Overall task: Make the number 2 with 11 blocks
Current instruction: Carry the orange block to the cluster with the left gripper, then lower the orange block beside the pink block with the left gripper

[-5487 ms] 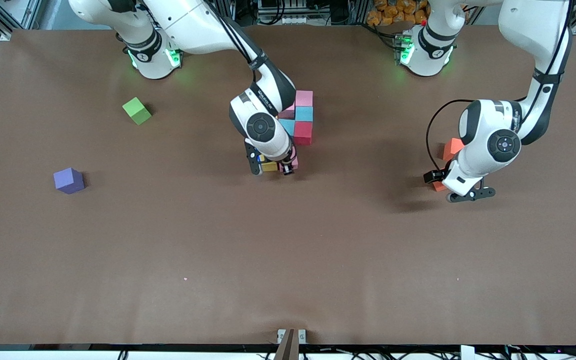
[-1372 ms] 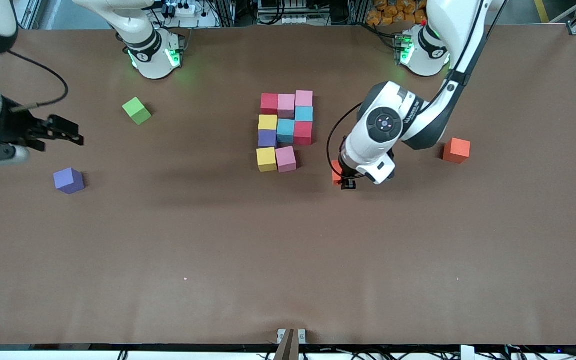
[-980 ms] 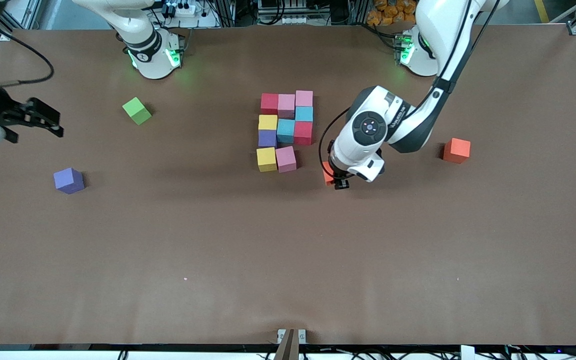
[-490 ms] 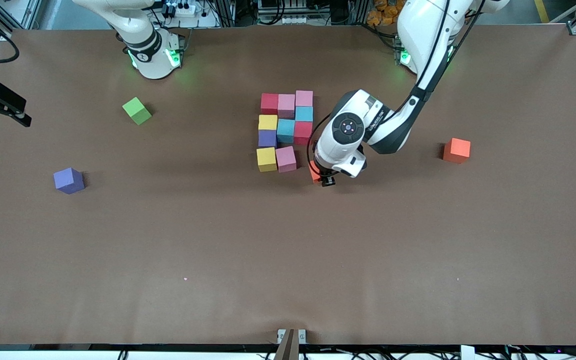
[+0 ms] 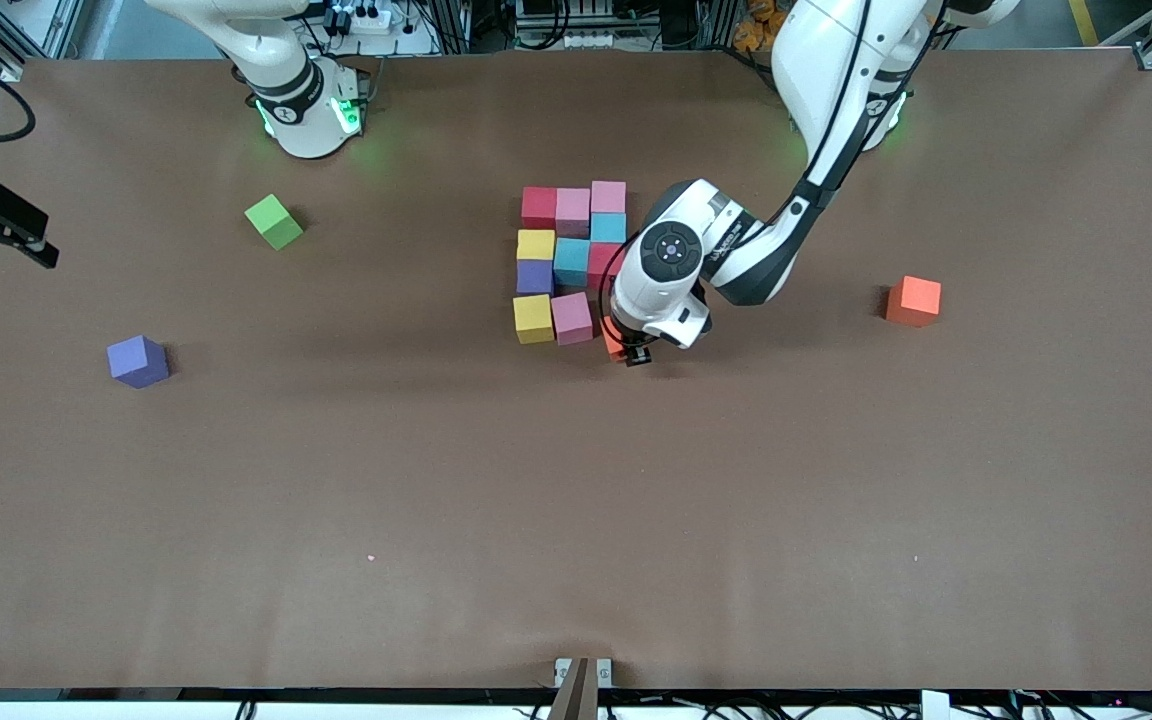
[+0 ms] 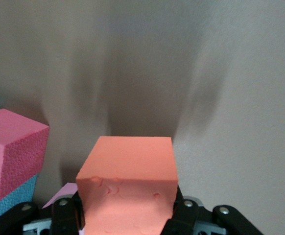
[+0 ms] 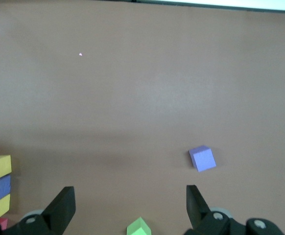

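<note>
Left gripper (image 5: 626, 352) has carried its level orange cube (image 6: 128, 188) beside the pink block (image 5: 571, 318)

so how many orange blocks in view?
2: one orange block held in the left gripper beside the pink block; one loose orange block toward the left arm's end.

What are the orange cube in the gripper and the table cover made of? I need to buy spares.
The orange cube looks like dense foam with a matte finish: its face is grainy and shows small dents near the left gripper. The table cover looks like matte brown paper or thin sheet, without gloss; which one is unclear.
</note>
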`<state>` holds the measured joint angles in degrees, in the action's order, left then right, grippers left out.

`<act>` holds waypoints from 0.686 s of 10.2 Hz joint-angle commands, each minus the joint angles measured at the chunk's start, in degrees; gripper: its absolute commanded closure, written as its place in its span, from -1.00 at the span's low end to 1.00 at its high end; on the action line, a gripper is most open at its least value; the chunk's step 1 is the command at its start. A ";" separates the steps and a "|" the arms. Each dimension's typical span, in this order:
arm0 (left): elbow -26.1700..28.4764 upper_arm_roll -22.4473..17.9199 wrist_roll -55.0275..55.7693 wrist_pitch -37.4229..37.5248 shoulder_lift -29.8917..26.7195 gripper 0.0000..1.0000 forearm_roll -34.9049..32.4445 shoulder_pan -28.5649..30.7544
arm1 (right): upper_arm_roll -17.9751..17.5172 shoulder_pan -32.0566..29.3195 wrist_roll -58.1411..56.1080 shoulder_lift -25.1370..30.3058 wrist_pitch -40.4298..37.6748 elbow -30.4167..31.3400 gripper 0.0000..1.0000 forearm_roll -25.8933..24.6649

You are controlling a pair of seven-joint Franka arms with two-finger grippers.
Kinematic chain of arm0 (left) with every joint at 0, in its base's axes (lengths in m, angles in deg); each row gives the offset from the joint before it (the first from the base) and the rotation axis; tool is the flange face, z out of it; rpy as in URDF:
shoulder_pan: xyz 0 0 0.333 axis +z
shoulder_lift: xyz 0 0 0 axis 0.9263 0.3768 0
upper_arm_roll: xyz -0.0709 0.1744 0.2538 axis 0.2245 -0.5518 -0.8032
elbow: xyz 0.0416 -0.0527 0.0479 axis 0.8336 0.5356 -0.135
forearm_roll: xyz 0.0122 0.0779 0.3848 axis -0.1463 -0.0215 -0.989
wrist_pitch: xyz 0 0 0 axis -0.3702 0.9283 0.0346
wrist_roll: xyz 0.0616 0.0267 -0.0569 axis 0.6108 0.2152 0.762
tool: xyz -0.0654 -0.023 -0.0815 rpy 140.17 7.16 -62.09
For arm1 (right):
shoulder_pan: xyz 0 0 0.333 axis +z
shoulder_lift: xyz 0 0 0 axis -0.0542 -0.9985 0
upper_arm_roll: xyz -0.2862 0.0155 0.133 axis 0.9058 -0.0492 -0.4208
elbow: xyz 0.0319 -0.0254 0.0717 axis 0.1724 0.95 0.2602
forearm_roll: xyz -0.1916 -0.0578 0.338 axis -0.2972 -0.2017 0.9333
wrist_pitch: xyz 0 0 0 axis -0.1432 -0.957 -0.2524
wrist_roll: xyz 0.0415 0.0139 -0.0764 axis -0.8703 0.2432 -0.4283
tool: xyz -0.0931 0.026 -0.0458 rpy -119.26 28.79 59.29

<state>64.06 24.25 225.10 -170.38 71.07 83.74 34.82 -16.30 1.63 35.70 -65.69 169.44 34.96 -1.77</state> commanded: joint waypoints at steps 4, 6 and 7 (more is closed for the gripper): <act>4.07 -0.44 1.17 -5.60 -0.39 0.41 -4.48 -2.89 | -1.25 -0.72 -0.02 -0.13 1.36 0.81 -1.00 2.80; 5.14 -0.35 1.26 -7.22 -0.57 0.42 -4.86 -3.34 | -1.34 -0.46 -0.28 -0.04 0.31 0.54 -1.00 2.80; 5.49 -0.26 1.44 -7.30 -0.83 0.42 -4.86 -3.34 | -1.34 -0.46 -0.45 0.05 -1.70 0.11 -1.00 2.80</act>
<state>67.71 24.23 225.19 -176.74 71.58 80.38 31.76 -17.25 1.64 35.69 -65.97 169.86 35.78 0.09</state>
